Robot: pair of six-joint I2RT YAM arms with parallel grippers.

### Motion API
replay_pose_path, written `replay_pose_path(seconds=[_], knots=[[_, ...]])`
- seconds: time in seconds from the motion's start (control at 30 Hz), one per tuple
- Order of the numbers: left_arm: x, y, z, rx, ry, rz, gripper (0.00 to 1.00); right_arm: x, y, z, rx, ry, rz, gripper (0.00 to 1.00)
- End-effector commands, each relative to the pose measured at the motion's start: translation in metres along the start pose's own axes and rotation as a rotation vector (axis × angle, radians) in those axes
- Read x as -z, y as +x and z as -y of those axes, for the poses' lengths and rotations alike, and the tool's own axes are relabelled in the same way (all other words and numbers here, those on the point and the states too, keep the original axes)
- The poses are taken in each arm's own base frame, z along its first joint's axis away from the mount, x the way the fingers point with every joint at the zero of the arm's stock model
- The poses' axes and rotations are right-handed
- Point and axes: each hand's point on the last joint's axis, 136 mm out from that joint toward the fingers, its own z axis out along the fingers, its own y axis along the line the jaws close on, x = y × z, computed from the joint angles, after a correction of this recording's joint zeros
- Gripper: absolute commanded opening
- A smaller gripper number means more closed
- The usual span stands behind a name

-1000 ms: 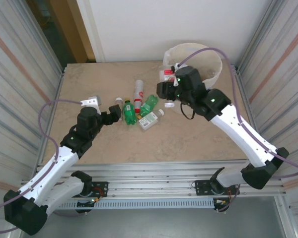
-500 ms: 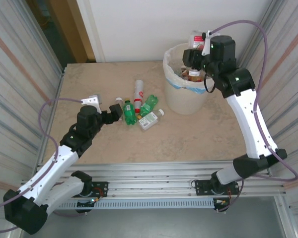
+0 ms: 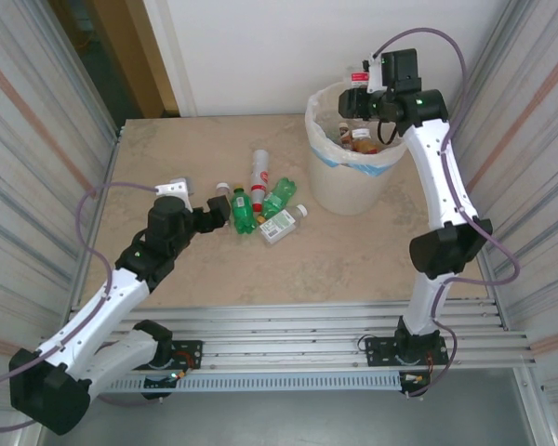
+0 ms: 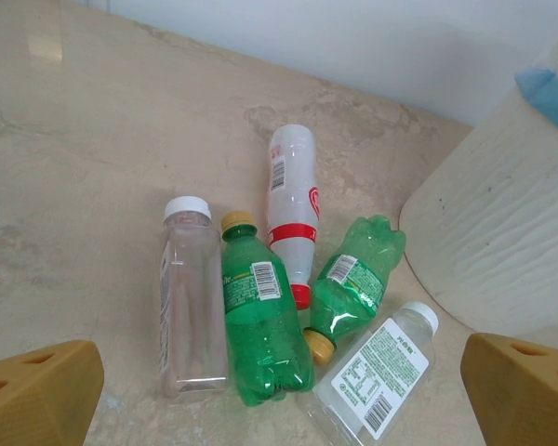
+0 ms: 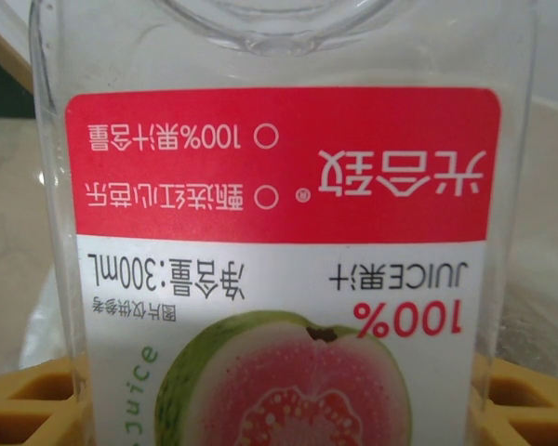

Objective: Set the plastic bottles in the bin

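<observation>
Clear juice bottle with a red and white guava label is clamped between the pads of the right hand and held above the open mouth of the bin. Several bottles lie inside the bin. Five bottles lie clustered on the table, left of the bin: clear white-capped bottle, green yellow-capped bottle, white red-banded bottle, crumpled green bottle, and clear green-labelled bottle. Left hand is spread wide, empty, raised, just short of the cluster.
</observation>
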Motion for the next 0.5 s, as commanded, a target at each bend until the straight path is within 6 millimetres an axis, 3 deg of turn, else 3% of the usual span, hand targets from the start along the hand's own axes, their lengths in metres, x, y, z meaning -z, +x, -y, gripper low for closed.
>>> replay_pose_path(seconds=[0.0,0.17,0.33,0.47], knots=[[0.004,-0.016,0.007,0.005,0.018,0.031,0.99,-0.008,0.008,-0.003,0.042,-0.029,-0.050,0.43],[0.001,-0.015,0.006,0.000,0.012,0.028,0.99,-0.031,0.025,0.002,0.047,-0.024,-0.118,0.47],[0.000,-0.016,0.007,-0.005,0.010,0.025,0.99,-0.040,0.037,0.001,0.047,-0.040,-0.162,0.66],[-0.001,-0.014,0.005,-0.003,0.006,0.021,0.99,-0.035,0.032,0.000,0.051,-0.043,-0.146,0.79]])
